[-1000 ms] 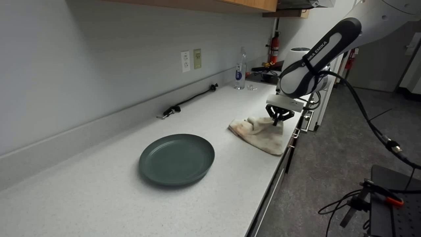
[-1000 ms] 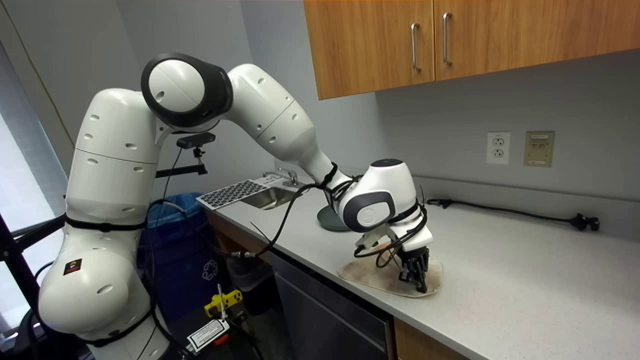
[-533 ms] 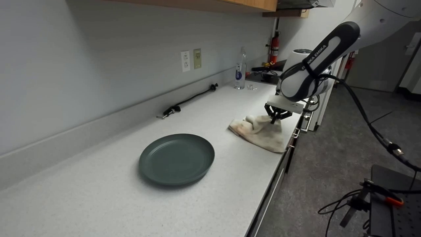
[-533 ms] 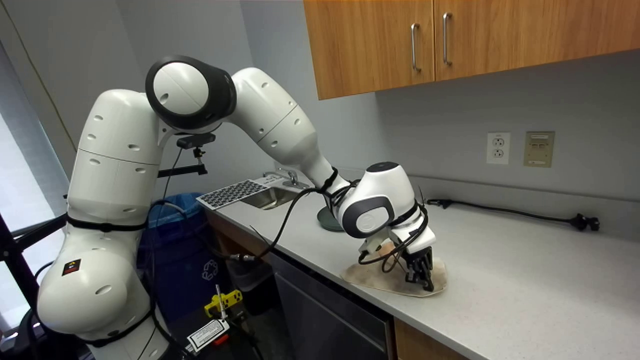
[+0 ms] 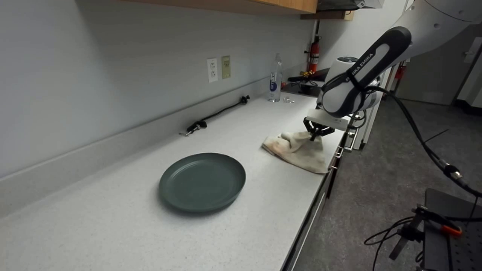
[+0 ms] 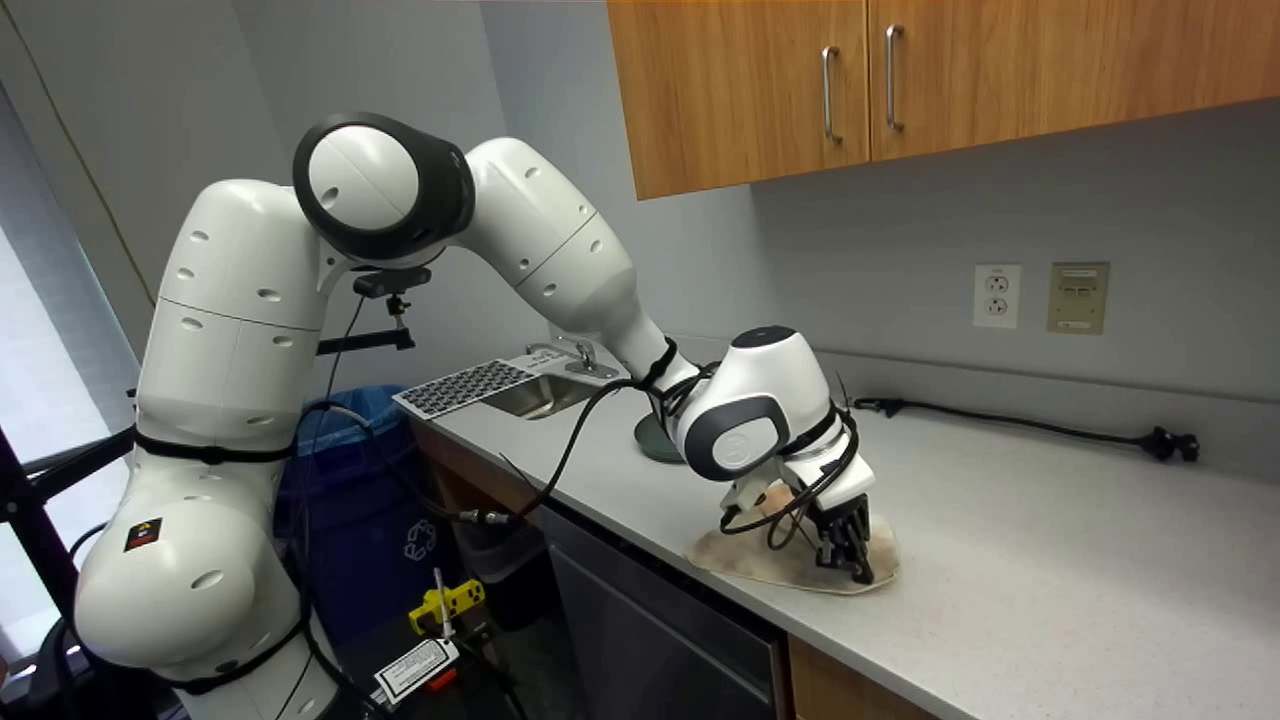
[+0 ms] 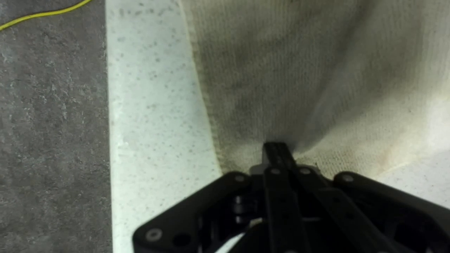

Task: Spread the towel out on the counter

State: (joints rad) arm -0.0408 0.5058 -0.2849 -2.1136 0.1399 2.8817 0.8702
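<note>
towel [image 5: 303,154] lies rumpled under the closed gripper [image 7: 279,151], whether pinched is unclear; spreading seems partway, an outward pull probably next.

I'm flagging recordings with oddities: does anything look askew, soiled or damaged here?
The towel has brownish patches, apparently stains, and is bunched on the side toward the wall rather than lying flat. Nothing looks spilled or broken.

Gripper [image 7: 279,147] pinches towel [image 7: 267,70] near counter [image 7: 151,105] edge

The black fingers stand together on the beige towel; a shaded fold runs away from their tips. A strip of speckled counter lies between the towel's hem and the edge. Past the edge is grey floor [image 7: 52,140], a yellow cord [image 7: 49,14] crossing the upper left corner.
</note>
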